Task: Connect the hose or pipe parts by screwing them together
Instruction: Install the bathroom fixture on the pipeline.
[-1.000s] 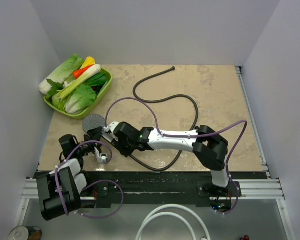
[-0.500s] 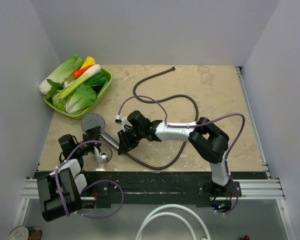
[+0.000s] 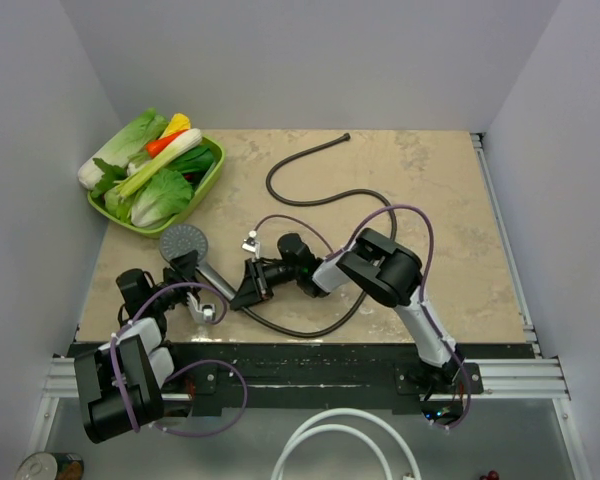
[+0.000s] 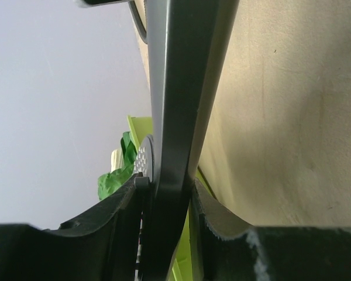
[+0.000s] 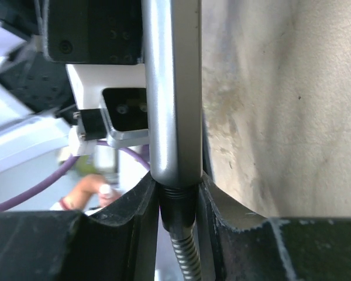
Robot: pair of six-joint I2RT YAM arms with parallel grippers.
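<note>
A round grey shower-head disc (image 3: 182,240) lies at the table's left, its handle (image 3: 218,281) running toward the near edge. My left gripper (image 3: 194,268) is shut on that handle (image 4: 174,88), just behind the disc (image 4: 144,159). The dark-brown hose (image 3: 325,197) loops across the table's middle, and its far nut (image 3: 346,137) lies free at the back. My right gripper (image 3: 250,291) is shut on the hose's near end nut (image 5: 176,205). The nut sits against the end of the grey handle (image 5: 172,88), with thread showing at the joint. Ribbed hose (image 5: 185,257) trails out below the jaws.
A green tray (image 3: 212,172) of vegetables stands at the back left, close to the disc. The right arm's elbow (image 3: 385,268) is folded over the hose loop. A thick white tube (image 3: 325,435) and a can (image 3: 45,466) lie below the table's near edge.
The right arm has folded up, its elbow swinging left and its wrist turning, while its gripper stayed at the handle's end. The disc shifted slightly left. The left arm kept still.
</note>
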